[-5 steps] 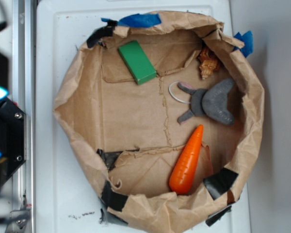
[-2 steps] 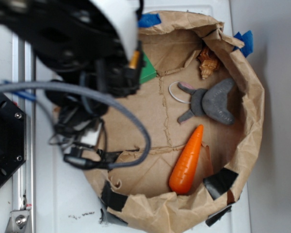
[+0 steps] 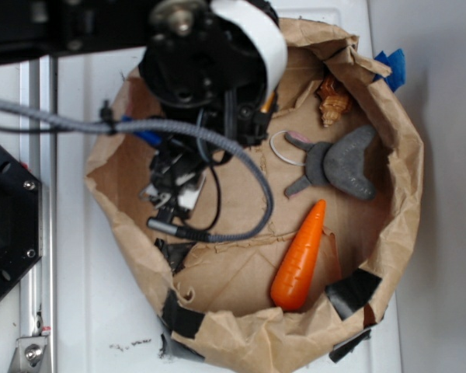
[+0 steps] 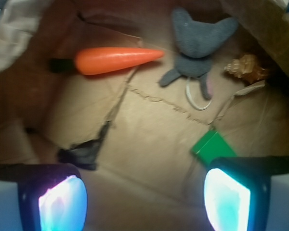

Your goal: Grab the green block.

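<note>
In the wrist view the green block (image 4: 213, 147) lies flat on the brown paper floor, its near end tucked behind my right finger (image 4: 229, 199). My gripper (image 4: 144, 195) hangs above the paper with jaws wide apart and only bare paper between them; the block sits outside the gap, to the right. In the exterior view my arm (image 3: 210, 62) covers the upper left of the paper bowl (image 3: 109, 179) and hides the block.
An orange carrot (image 3: 299, 256) lies at the lower right of the bowl. A grey plush rabbit (image 3: 338, 163) with a white ring (image 3: 283, 148) and a small brown shell-like toy (image 3: 333, 97) lie to the right. Crumpled paper walls and black tape (image 4: 84, 154) ring the floor.
My arm came in from the left and moved right over the bowl's upper left, covering the green block that was in plain sight a second ago.
</note>
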{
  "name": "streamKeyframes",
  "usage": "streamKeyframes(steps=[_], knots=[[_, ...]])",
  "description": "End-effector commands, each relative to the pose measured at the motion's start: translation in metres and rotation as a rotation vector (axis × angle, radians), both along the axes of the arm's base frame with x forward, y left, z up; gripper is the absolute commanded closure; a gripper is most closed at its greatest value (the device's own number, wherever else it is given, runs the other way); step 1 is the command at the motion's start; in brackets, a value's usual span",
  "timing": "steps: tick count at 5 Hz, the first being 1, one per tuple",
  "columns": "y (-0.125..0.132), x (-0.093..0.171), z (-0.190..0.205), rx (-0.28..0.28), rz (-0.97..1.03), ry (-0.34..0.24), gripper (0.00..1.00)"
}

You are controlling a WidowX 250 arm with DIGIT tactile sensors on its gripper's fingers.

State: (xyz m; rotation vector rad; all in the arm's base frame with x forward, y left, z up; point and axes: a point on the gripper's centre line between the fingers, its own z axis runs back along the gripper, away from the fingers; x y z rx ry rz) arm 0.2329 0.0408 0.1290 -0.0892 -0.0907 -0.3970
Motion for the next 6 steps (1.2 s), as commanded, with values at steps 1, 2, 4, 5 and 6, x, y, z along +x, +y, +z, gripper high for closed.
streamKeyframes(steps=[1,2,4,5,6], knots=[[0.014,0.006,-0.027,-0.002,-0.128,-0.059,0.00],[0.023,0.003,-0.034,0.001,-0.193,-0.091,0.00],[0.043,-0.008,-0.031,0.061,-0.277,-0.141,0.00],[0.054,-0.010,-0.028,0.051,-0.250,-0.115,0.00],[0.057,0.002,-0.028,0.057,-0.268,-0.077,0.00]])
